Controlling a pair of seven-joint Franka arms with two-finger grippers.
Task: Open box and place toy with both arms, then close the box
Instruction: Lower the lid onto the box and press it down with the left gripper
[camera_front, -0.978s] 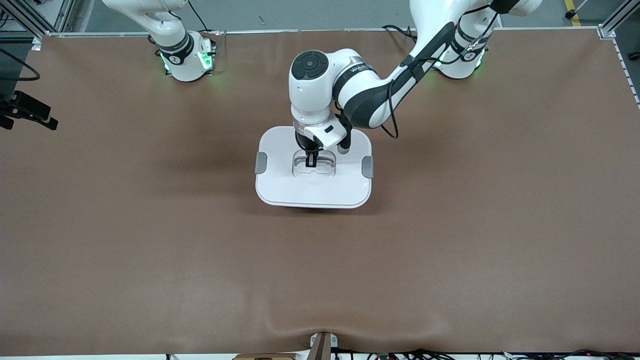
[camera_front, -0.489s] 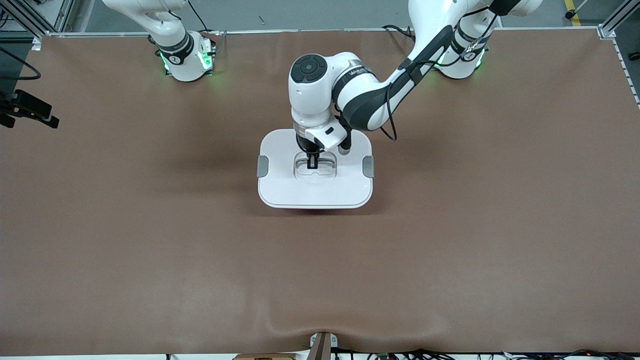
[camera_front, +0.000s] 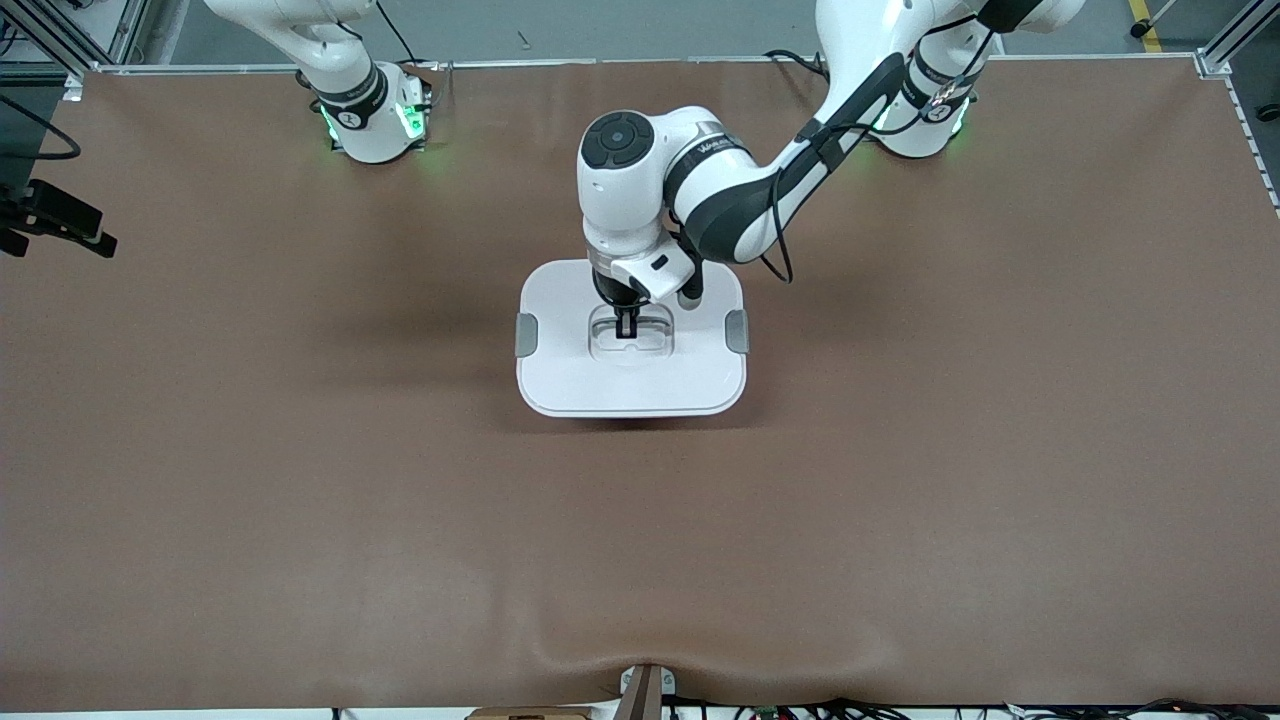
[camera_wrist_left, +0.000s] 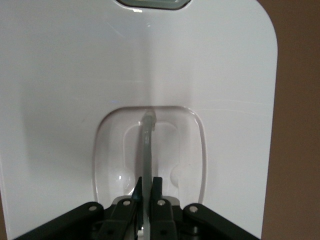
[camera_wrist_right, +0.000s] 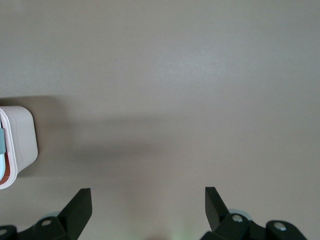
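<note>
The box (camera_front: 630, 380) stands mid-table with its white lid held just above it and a grey clip (camera_front: 526, 335) on each short side. My left gripper (camera_front: 626, 330) reaches straight down into the lid's recess. In the left wrist view the left gripper (camera_wrist_left: 148, 182) is shut on the clear handle (camera_wrist_left: 147, 145), which runs between its fingers. My right gripper (camera_wrist_right: 147, 192) hangs open over bare table with nothing between its fingers. A corner of the box (camera_wrist_right: 20, 140) shows at the edge of that view. The toy is out of view.
The brown mat (camera_front: 900, 450) covers the whole table. A black device (camera_front: 55, 225) juts in at the right arm's end. A small bracket (camera_front: 645, 690) sits at the table's edge nearest the front camera.
The lid, with my left gripper on its handle, has sunk slightly and looks a little smaller. The right arm has not moved.
</note>
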